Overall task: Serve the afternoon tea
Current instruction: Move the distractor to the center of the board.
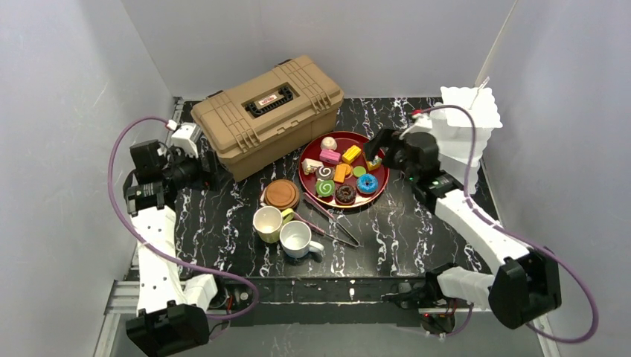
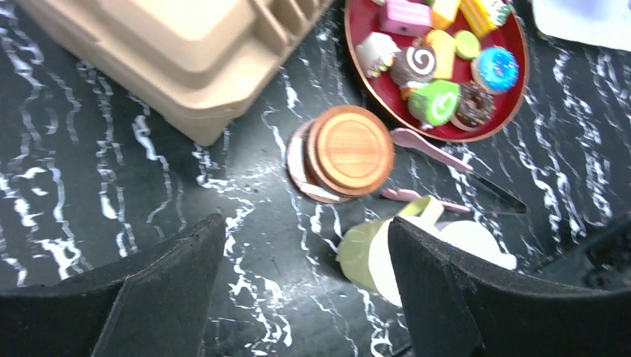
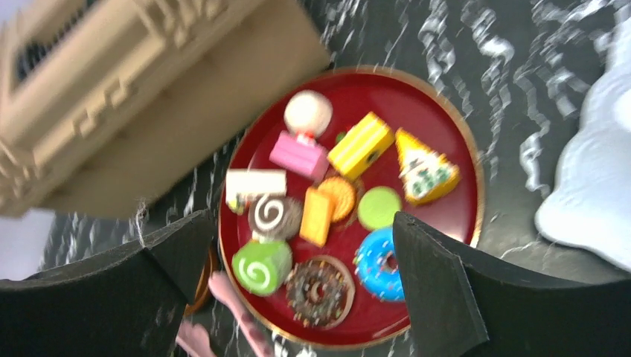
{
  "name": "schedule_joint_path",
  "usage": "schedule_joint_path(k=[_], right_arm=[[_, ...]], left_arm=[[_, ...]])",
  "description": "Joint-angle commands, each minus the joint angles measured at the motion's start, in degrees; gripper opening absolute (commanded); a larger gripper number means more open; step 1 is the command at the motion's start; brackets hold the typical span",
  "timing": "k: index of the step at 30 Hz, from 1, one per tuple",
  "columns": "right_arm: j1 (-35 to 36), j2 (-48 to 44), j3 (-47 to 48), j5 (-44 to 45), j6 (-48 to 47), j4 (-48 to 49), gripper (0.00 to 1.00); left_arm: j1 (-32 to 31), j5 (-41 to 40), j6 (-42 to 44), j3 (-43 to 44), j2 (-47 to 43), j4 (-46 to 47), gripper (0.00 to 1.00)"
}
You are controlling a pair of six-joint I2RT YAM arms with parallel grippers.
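Note:
A red plate (image 1: 307,184) holds several toy pastries, among them a blue donut (image 1: 367,184), a chocolate donut (image 1: 345,194) and a green swirl roll (image 1: 325,188). Brown coasters (image 1: 282,194) are stacked left of the plate. A pale yellow mug (image 1: 268,224) and a white mug (image 1: 298,239) stand in front of them. My right gripper (image 1: 379,146) hovers open and empty over the plate's right side; its wrist view shows the blue donut (image 3: 379,264) and the chocolate donut (image 3: 320,291) between the jaws. My left gripper (image 1: 202,162) is open and empty by the toolbox's left end, above bare table (image 2: 301,253), with the yellow mug (image 2: 364,253) by its right finger.
A tan ribbed toolbox (image 1: 268,111) sits at the back left, close to the plate and coasters. Metal tongs (image 1: 331,219) with pink tips lie between the mugs and the plate. A white object (image 1: 465,126) stands at the back right. Grey walls close in on both sides.

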Motion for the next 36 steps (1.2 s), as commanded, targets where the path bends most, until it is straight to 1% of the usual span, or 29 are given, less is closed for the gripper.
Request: schedule_joint_path(k=[1, 5, 7, 8, 12, 15, 16, 18, 21, 23, 26, 29, 32, 36], right_arm=[[9.43, 4.11, 4.65, 3.23, -2.99, -12.25, 1.0], [16.2, 7.37, 7.7, 10.14, -5.4, -16.38, 1.0], [18.84, 8.14, 8.64, 13.47, -6.35, -17.33, 1.0], [19.82, 8.48, 9.1, 14.59, -6.51, -17.9, 1.0], [21.01, 8.28, 9.64, 16.47, -6.73, -18.06, 1.0], [21.35, 7.48, 8.92, 17.54, -7.21, -16.3, 1.0], [21.4, 7.7, 9.08, 17.98, -7.49, -16.14, 1.0], [21.44, 8.88, 10.27, 19.04, -7.91, -17.06, 1.0], [21.53, 10.63, 11.95, 20.46, -8.77, -18.56, 1.0], [21.55, 11.03, 12.48, 21.28, -9.27, -18.7, 1.0], [21.6, 10.76, 12.41, 22.75, -10.0, -18.11, 1.0], [21.57, 10.85, 12.57, 23.27, -10.48, -17.89, 1.0], [21.54, 11.27, 12.72, 23.32, -10.93, -17.59, 1.0], [21.53, 12.04, 12.84, 23.68, -11.06, -17.38, 1.0]], left_arm=[[-3.39, 6.44, 2.0, 2.66, 3.1, -8.17, 0.78], [-13.5, -0.16, 6.43, 3.2, 6.27, -9.09, 0.77], [-16.83, -2.79, 7.51, 2.92, 8.49, -7.76, 0.76], [-18.3, -3.96, 7.85, 2.7, 10.46, -6.71, 0.76], [-20.2, -8.19, 10.03, 1.85, 16.72, -0.78, 0.76], [-20.97, -12.18, 9.74, 2.16, 21.63, 5.16, 0.74], [-21.01, -13.55, 9.24, 2.45, 23.18, 7.03, 0.72], [-21.0, -16.78, 7.86, 2.95, 26.04, 11.42, 0.7], [-20.99, -20.19, 6.45, 3.92, 29.85, 15.88, 0.7], [-20.69, -21.55, 5.71, 5.51, 32.27, 16.96, 0.7], [-18.79, -21.41, 3.17, 9.47, 35.48, 18.24, 0.72], [-18.06, -24.15, 3.01, 14.0, 39.5, 18.54, 0.72], [-17.48, -25.49, 2.84, 18.68, 42.84, 18.56, 0.73], [-15.9, -25.37, 0.2, 26.65, 48.39, 16.65, 0.73]])
